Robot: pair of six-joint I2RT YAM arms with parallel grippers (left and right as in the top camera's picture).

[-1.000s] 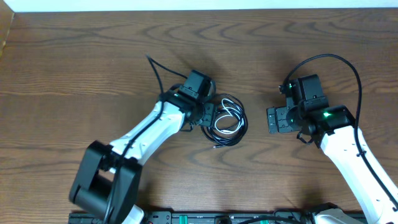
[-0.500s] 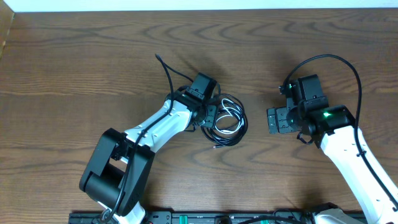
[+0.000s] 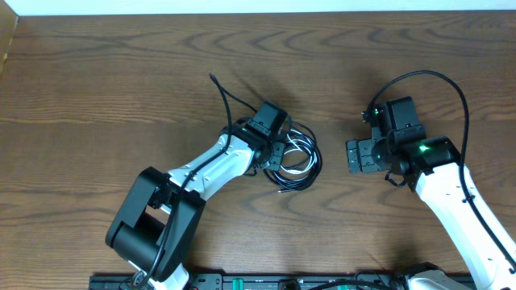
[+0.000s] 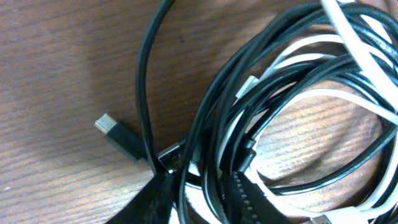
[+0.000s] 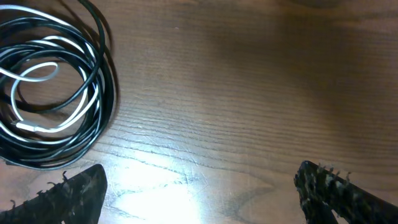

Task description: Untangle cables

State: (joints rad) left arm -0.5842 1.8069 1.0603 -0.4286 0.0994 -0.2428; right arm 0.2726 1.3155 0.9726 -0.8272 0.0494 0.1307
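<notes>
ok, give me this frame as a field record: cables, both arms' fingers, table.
cables: black and white, one tangled coil, mid-table
plug: black, silver tip, lying beside the coil
left fingers: down in the coil, strands between them; grip unclear
right fingers: open, apart from the coil, to its right
table: brown wood

Table (image 5: 249, 93) under me is dark brown wood, grain super visible, smooth finish with a soft sheen where the light hits on the near side. The cables (image 4: 217, 124): black ones have a slick, slightly glossy plastic-looking jacket, and the white one (image 5: 40, 127) is smooth too. One black plug (image 4: 118, 134) has a dull silvery, metal-looking tip. My right fingers (image 5: 336, 193) are matt black with a rough, toothed edge. My right arm shell (image 3: 451, 189) looks like glossy white plastic.
</notes>
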